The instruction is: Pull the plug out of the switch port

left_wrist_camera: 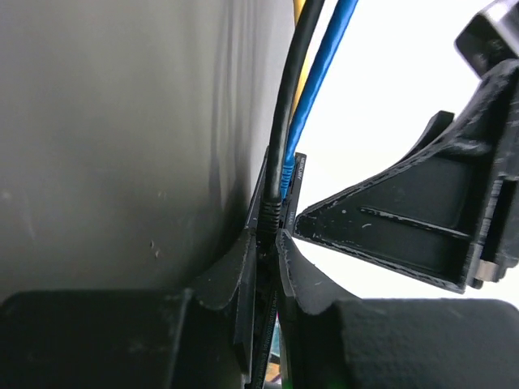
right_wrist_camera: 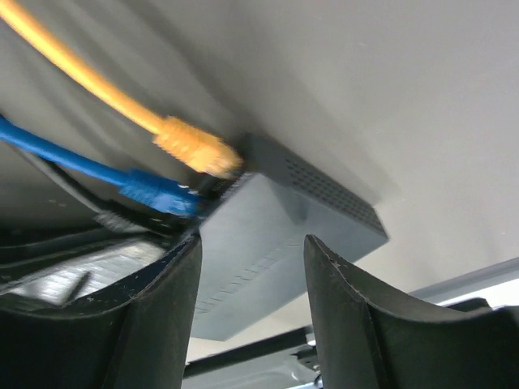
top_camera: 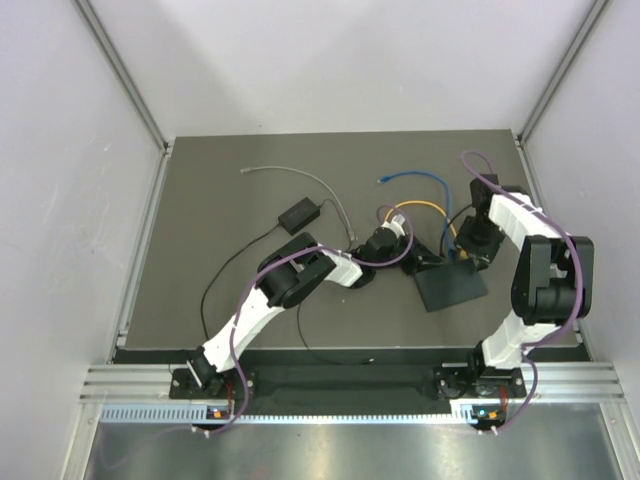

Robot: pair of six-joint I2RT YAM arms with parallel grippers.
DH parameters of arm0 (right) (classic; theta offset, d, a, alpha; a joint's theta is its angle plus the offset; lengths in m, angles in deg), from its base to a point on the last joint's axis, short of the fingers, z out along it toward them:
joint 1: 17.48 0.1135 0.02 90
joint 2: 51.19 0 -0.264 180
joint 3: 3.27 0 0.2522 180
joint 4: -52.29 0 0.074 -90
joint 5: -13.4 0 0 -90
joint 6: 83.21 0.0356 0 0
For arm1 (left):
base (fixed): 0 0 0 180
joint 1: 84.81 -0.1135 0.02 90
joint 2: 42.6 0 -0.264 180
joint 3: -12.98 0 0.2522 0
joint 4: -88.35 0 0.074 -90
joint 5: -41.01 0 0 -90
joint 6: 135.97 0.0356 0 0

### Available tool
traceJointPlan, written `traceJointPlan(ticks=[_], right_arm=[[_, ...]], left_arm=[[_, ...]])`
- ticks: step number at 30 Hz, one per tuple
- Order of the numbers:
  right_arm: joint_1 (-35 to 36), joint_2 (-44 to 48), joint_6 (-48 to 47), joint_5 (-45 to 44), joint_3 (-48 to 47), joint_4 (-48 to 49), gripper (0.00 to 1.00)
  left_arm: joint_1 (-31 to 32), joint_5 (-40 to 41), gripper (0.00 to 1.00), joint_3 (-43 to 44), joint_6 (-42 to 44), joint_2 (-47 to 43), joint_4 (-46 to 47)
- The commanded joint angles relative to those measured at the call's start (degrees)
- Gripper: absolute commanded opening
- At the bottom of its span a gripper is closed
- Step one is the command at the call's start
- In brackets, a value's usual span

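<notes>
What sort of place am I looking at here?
Probably a robotics test cell: a left arm and right arm bolted to a metal rail, plain white walls boxing in the table.

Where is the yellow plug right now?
In the right wrist view, upper left: the yellow plug meets the edge of the black switch box, just above the blue plug, ahead of the open right gripper.

Left tool [left_wrist_camera: 265, 247] pinches a black cable [left_wrist_camera: 285, 121]; blue cable [left_wrist_camera: 320, 81] runs just beside it.
</notes>
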Motion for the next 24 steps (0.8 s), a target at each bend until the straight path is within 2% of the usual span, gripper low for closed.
traceJointPlan(ticks=[1, 8, 13, 19, 23, 24], right_arm=[[3.49, -1.94, 2.70, 0.62, -3.94, 2.00, 0.54], [4.20, -5.19, 4.19, -1.22, -7.02, 0.33, 0.54], [4.81, -3.63, 7.44, -5.43, -2.99, 0.50, 0.51], [7.09, -3.26, 9.12, -5.96, 0.54, 2.35, 0.46], [8.77, -3.61, 9.03, -6.24, 3.43, 4.46, 0.41], [9.29, -3.62, 8.33, -7.02, 3.70, 4.72, 0.40]], left_arm=[[1.68, -1.24, 0.00, -4.30, -11.15, 2.62, -11.25], [1.94, 0.25, 0.00, -8.61, -12.65, 1.57, -10.55], [2.03, 2.44, 0.00, -9.31, -12.03, 0.52, -11.51], [1.42, 6.31, 0.00, -10.90, -10.28, -0.19, -12.92], [0.71, 8.51, 0.00, -9.58, -5.28, -1.07, -16.95], [0.45, 9.73, 0.00, -10.62, -4.92, -1.42, -15.14]])
